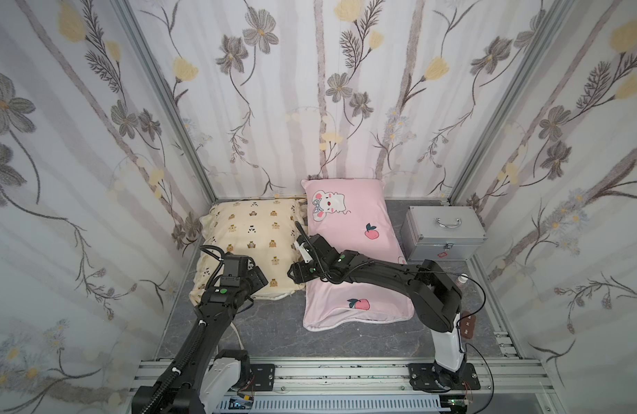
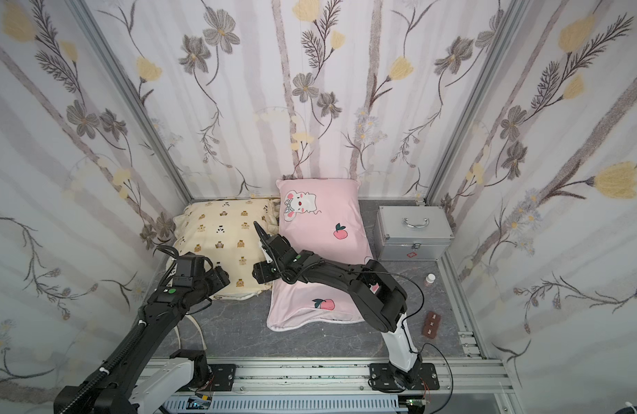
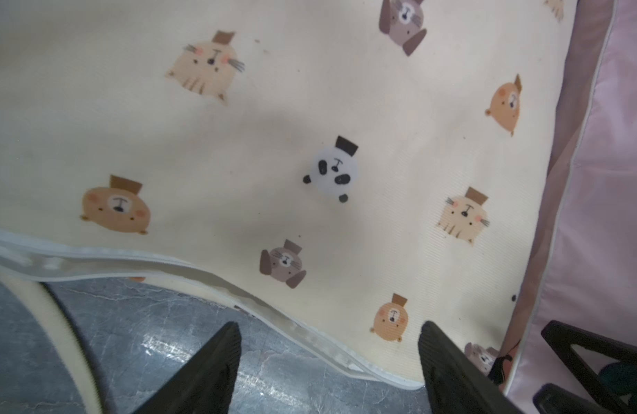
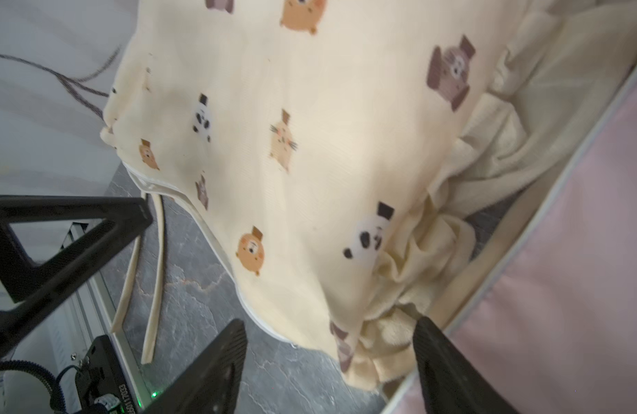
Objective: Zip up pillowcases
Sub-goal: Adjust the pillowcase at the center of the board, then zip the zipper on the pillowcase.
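— Where are the pillows?

— The cream pillowcase (image 1: pixel 250 247), printed with small animal faces, lies on the grey floor (image 1: pixel 270 329) against the back wall. The pink pillowcase (image 1: pixel 349 251) lies just beside it, long edges touching, and reaches further toward the robot's base.

— And the zipper?

— A white zipper band (image 3: pixel 209 283) runs along the cream one's near edge, seen in the left wrist view — it looks parted at one end, though I cannot tell how far.

— The grippers?

— The left gripper (image 3: pixel 329 362) hangs over that near edge, its black fingers (image 3: pixel 209 369) spread apart with nothing between them: one over the floor, one over the cloth beside the pink seam. The right gripper (image 4: pixel 331 362) is spread too, empty, straddling the cream pillow's ruffled corner (image 4: pixel 388 337) next to the pink edge.

— Anything else around?

— A silver case (image 1: pixel 444 233) with a handle stands beside the pink pillow, and a small bottle (image 2: pixel 430 279) and a brown block (image 2: pixel 431 324) lie near the right arm's base.
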